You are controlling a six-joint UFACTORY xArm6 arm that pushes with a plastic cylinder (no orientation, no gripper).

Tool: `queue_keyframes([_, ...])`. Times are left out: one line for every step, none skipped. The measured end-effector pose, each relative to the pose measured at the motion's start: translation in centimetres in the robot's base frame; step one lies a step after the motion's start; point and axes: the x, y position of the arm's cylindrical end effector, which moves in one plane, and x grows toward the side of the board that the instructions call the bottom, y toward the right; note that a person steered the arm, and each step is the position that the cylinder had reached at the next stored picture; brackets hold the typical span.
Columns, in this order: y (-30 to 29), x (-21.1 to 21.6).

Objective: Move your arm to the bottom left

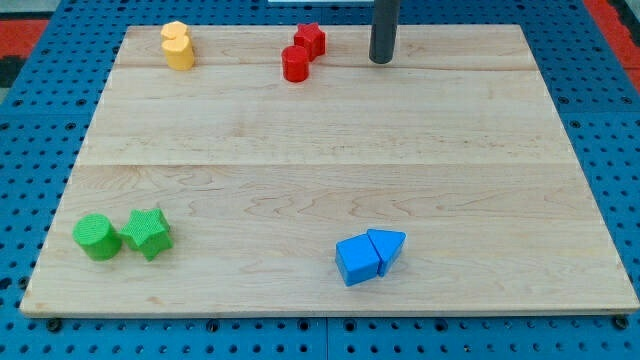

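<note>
My tip (380,60) rests on the wooden board (330,150) near the view's top, right of centre. It stands a short way right of two red blocks: a red star-like block (310,39) and a red cylinder (295,64), which touch each other. My tip touches no block. At the view's bottom left sit a green cylinder (97,237) and a green star (147,233), side by side.
Two yellow blocks (178,46) stand together at the view's top left. A blue cube (358,260) and a blue triangle (387,247) touch at the view's bottom, right of centre. A blue pegboard (30,120) surrounds the board.
</note>
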Motion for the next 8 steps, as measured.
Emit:
queue_keyframes([0.0,0.0])
queue_keyframes([0.0,0.0])
queue_keyframes([1.9,1.2])
queue_keyframes([4.5,6.5])
queue_keyframes([4.3,13.8])
queue_keyframes([0.0,20.4])
queue_keyframes([-5.7,26.1])
queue_keyframes([-11.5,29.0])
